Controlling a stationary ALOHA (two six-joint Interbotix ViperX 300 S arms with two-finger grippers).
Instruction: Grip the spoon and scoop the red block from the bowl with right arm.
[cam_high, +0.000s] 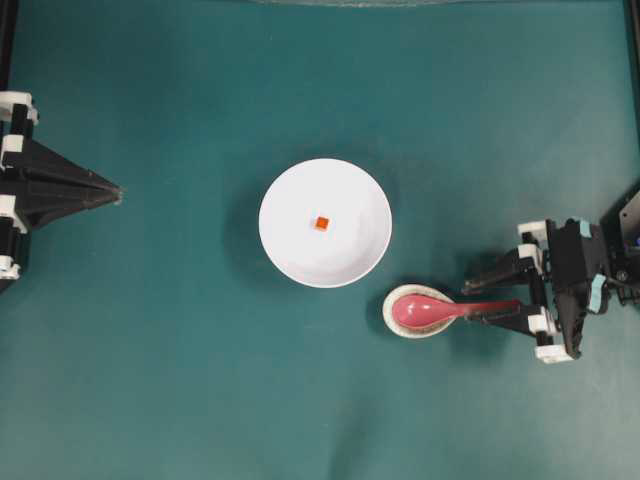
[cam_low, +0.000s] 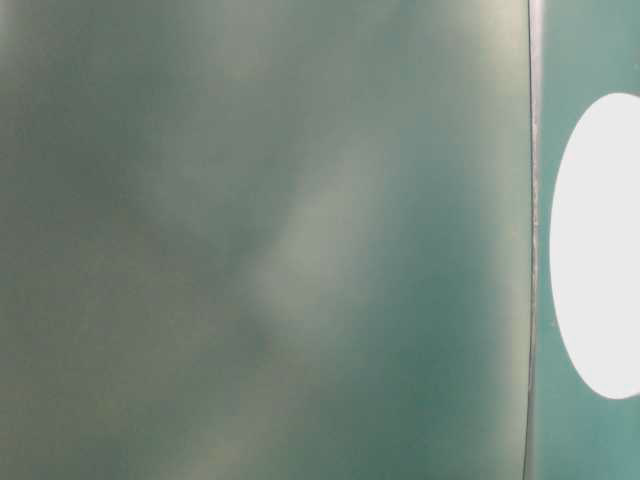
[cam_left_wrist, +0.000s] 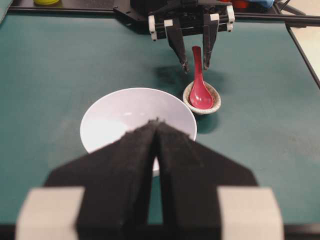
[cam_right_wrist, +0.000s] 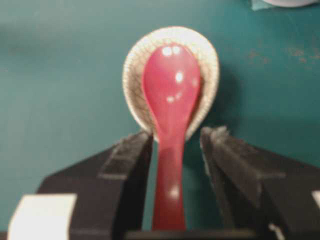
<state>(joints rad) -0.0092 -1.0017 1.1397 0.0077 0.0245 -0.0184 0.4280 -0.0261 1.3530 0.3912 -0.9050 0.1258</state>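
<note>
Right wrist view: your right gripper (cam_right_wrist: 176, 145) stands wide, straddling the spoon (cam_right_wrist: 170, 100) handle at six o'clock; it's glossy, probably slippery, so pinch mid-handle.

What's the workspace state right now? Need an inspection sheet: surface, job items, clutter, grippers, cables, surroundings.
Surface: teal mat.
Job's things: red block lies in the white bowl; spoon rests with its scoop in the speckled dish, handle toward the right arm.
Clutter: nothing seen.
Grippers: right gripper open, jaws either side of the spoon handle, not closed on it; left gripper shut, away from the bowl.
Cables: nothing seen.
Surroundings: black frame rail at the mat's edge.
</note>
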